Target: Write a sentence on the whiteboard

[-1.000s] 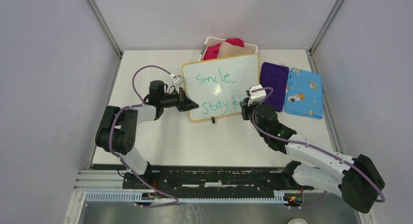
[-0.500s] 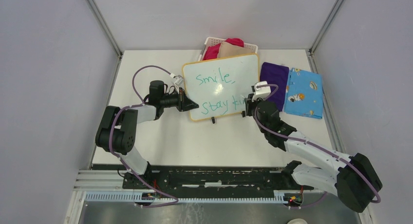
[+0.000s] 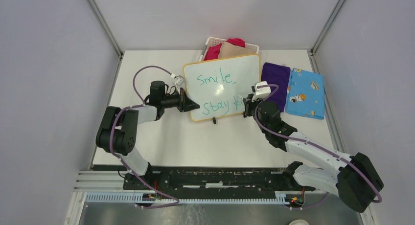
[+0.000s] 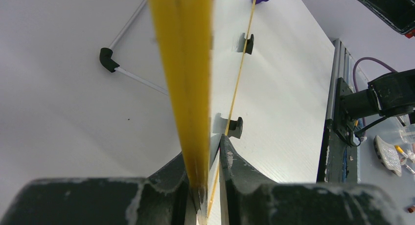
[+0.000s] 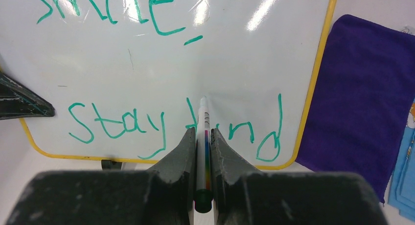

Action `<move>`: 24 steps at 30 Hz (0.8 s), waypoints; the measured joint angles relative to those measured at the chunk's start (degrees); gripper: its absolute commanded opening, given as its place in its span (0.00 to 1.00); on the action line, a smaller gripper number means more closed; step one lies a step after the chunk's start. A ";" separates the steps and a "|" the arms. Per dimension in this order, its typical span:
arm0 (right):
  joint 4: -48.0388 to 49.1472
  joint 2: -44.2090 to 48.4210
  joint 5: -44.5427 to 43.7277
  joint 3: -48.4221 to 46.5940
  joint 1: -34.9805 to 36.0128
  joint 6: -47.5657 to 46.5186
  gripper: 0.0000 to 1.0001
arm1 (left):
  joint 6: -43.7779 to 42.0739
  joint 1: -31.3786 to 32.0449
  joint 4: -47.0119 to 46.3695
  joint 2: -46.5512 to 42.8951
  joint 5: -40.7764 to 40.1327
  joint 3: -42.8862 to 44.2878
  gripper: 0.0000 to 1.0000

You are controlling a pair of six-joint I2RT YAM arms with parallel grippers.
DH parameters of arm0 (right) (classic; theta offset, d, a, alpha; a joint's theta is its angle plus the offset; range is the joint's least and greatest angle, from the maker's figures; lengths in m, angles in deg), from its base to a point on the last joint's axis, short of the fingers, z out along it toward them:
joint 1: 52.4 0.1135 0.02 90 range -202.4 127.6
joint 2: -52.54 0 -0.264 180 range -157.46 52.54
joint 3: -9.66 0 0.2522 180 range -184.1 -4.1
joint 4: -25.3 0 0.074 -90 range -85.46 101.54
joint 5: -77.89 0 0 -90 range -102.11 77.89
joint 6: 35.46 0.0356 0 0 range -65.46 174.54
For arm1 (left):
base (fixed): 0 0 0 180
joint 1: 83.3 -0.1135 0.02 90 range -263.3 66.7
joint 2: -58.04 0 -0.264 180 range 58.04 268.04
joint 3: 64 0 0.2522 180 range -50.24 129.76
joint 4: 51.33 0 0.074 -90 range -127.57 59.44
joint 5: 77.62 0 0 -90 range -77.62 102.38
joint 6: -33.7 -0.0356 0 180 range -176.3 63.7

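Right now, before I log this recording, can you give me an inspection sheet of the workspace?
Surface: white table, no spills seen.
Job's things: whiteboard standing on black feet; green sentence reads "Smile," and "stay kind", the k partly behind the marker.
Clutter: white basket holding red and beige cloths behind the board; purple cloth and blue patterned cloth on the right arm's side.
Grippers: left gripper shut on the whiteboard's yellow edge; right gripper shut on a marker, tip at the lower line.
Cables: purple cable loops over the left arm; another follows the right arm.
Surroundings: grey walls; metal rail at the near edge.
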 measured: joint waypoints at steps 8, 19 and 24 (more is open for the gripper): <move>0.13 -1.40 -0.09 0.00 -0.22 0.00 0.00 | 0.00 0.00 0.04 0.00 0.00 0.00 0.02; 0.37 -3.17 -0.11 0.24 -0.74 0.15 0.00 | 0.00 0.00 0.22 0.02 -0.07 0.11 0.02; 0.81 -3.19 -0.13 0.61 -0.96 0.59 0.00 | 0.00 0.00 0.31 0.02 -0.13 0.11 0.02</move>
